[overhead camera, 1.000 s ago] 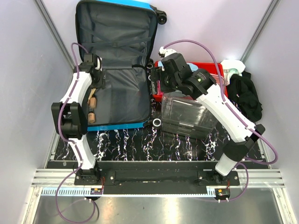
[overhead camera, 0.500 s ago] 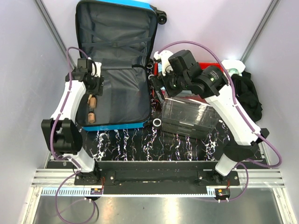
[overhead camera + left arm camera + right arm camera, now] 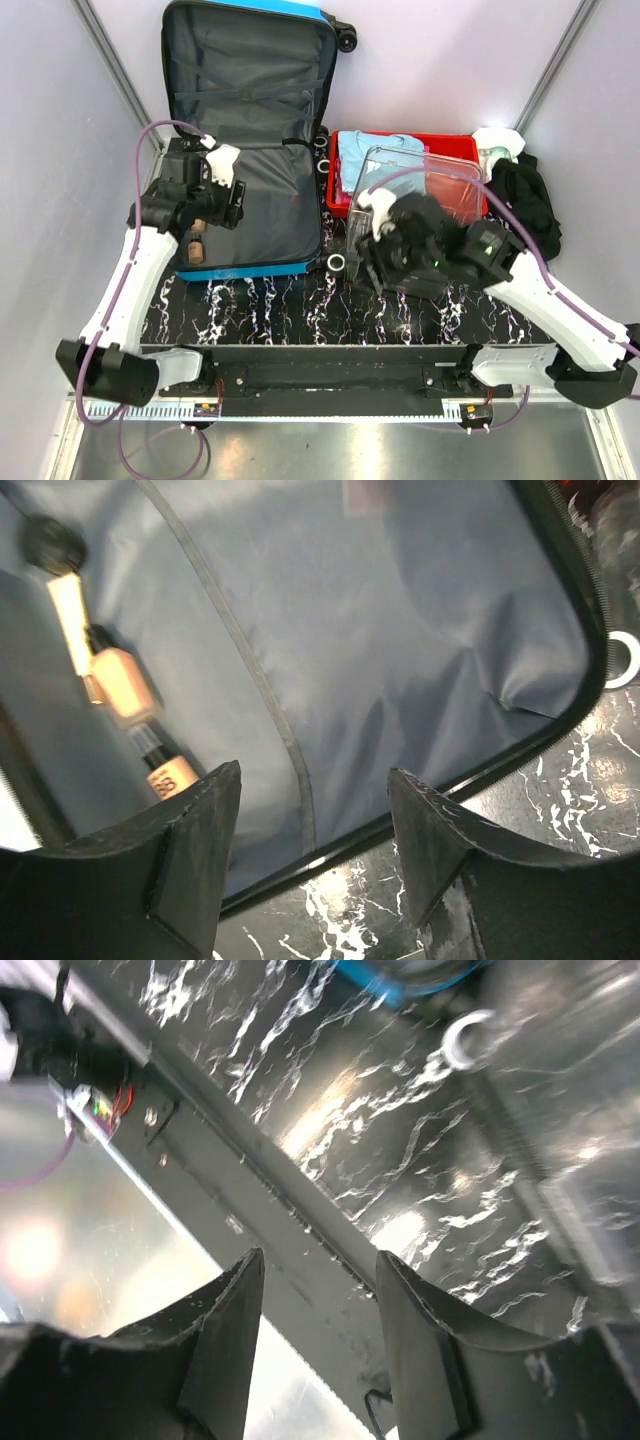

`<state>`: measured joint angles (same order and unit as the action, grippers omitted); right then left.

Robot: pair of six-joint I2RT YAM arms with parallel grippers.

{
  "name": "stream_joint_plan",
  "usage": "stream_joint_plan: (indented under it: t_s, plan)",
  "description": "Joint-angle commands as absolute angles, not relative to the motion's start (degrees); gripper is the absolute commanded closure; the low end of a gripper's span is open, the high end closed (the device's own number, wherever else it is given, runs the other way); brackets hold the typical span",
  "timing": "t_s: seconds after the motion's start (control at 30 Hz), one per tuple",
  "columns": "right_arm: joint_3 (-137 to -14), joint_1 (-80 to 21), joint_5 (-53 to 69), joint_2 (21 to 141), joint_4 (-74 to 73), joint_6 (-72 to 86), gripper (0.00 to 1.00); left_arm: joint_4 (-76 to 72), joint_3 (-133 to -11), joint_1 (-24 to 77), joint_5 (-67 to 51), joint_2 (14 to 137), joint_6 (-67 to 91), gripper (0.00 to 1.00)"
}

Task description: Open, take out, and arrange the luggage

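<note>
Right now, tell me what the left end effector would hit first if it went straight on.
Most likely the dark grey lining of the open luggage, just past its near rim. The left end effector, jaws apart and empty, points into it; the small bottles lie off-line. Depth is unclear.

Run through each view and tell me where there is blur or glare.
Top external: sharp except for the motion-blurred right arm and gripper, and evenly lit, with only a bright sheen on the metal strip at the near edge. Left wrist: soft, the small bottles in the luggage look smeared. Right wrist: streaky blur all over, strong glare on the black marbled table, and the white ring is fuzzy.
</note>
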<state>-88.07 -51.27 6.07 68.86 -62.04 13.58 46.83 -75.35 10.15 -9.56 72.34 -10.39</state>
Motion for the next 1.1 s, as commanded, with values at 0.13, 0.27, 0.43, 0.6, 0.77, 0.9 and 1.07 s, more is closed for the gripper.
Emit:
stream_joint_plan:
  t_s: [0.13,0.27,0.43,0.6,0.77,0.9,1.07]
  plan:
    - [-74.9,-69.41,-29.04,71.45,-60.03,20.65,0.5,47.02,-73.75,11.07,-11.69,63.81,-10.99,0.36]
    - [-71.37,-82.41,-47.35,78.19,-57.31,16.55,0.49,46.67,-72.69,10.99,-11.6,61.09,-11.34,0.35]
    - [-70.05,-86.31,-61.33,90.16,-62.39,14.5,0.55,46.58,-71.55,10.99,-10.99,58.36,-12.22,0.34]
    - [-69.26,-86.05,-68.72,98.69,-70.12,20.73,0.54,45.97,-69.7,11.07,-12.21,56.34,-12.57,0.33]
    - [-67.77,-83.76,-70.83,103.09,-73.57,24.79,0.53,45.44,-68.91,11.07,-13.27,56.6,-12.92,0.33]
    - [-65.57,-80.34,-72.33,105.2,-73.48,25.13,0.53,45.53,-69.52,11.07,-14.5,57.3,-12.74,0.33]
    - [-63.81,-76.38,-71.73,104.68,-66.84,19.27,0.55,45.62,-70.49,11.07,-15.12,58.27,-12.57,0.33]
